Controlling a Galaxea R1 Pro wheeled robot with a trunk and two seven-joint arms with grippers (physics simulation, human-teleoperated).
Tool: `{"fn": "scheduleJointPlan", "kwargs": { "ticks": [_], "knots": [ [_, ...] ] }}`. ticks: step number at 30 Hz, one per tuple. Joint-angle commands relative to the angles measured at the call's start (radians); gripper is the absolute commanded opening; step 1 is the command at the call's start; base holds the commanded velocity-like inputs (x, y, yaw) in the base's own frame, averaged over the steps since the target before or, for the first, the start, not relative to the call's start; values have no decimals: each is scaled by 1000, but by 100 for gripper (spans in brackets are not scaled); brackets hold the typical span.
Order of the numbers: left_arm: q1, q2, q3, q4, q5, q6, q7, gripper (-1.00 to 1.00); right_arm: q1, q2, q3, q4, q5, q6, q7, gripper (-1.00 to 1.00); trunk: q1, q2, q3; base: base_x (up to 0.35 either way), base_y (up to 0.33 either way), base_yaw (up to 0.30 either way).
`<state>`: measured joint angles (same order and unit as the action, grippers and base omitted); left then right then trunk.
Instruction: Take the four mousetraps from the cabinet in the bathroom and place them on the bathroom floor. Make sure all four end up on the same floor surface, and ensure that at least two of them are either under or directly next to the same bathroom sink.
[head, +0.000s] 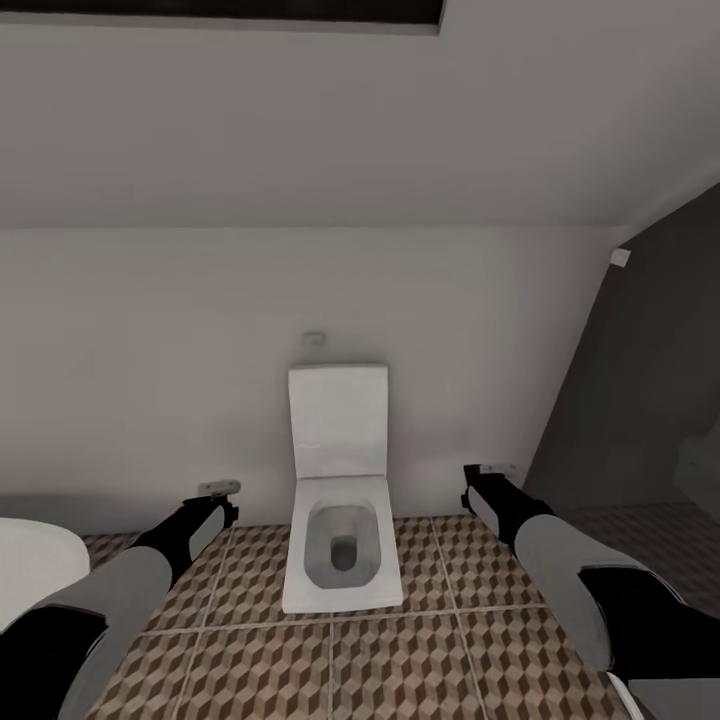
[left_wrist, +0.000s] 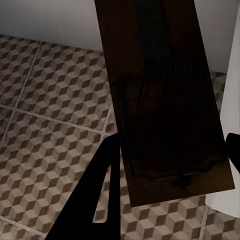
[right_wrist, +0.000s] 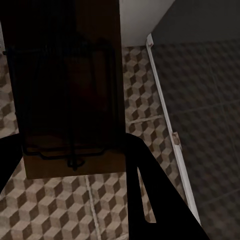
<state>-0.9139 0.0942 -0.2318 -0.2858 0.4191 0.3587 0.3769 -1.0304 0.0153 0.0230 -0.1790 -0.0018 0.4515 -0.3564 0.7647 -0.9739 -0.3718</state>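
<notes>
Two mousetraps, one (left_wrist: 165, 115) pinched in the left gripper (head: 220, 489), one (right_wrist: 70, 95) in the right gripper (head: 490, 470), above bathroom floor (head: 400, 660), flanking toilet (head: 340, 500).

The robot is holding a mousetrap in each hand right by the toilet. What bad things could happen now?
One: the left gripper and right gripper each hold a mousetrap above the bathroom floor. Letting go from up there could make the traps bounce or flip.

Two: the toilet sits open right between the arms, so a trap might drop into the bowl.

Three: this is the toilet, not the sink, so traps left here may not count.
</notes>
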Motion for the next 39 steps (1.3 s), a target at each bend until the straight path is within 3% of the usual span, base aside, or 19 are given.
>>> {"fn": "scheduleJointPlan", "kwargs": {
  "ticks": [1, 6, 18, 39],
  "knots": [
    [0, -2, -9, -3, 7, 5, 11, -100, 0, 1, 3, -2, -2, 6, -3, -100, 4, -8, -5, 0, 0, 180],
    [0, -12, -11, -3, 7, 5, 11, -100, 0, 2, 5, -3, -1, 6, -3, -100, 23, -43, -23, 0, 0, 236],
    [0, -39, -12, -4, 7, 5, 7, -100, 0, 2, 3, -3, -1, 6, -3, -100, 69, -127, -61, 0, 0, 11],
    [0, -44, -15, -3, 6, 7, 7, -100, 3, -8, 5, 0, -1, 10, -9, -100, 150, -274, -127, 0, 0, 0]
  ]
}}
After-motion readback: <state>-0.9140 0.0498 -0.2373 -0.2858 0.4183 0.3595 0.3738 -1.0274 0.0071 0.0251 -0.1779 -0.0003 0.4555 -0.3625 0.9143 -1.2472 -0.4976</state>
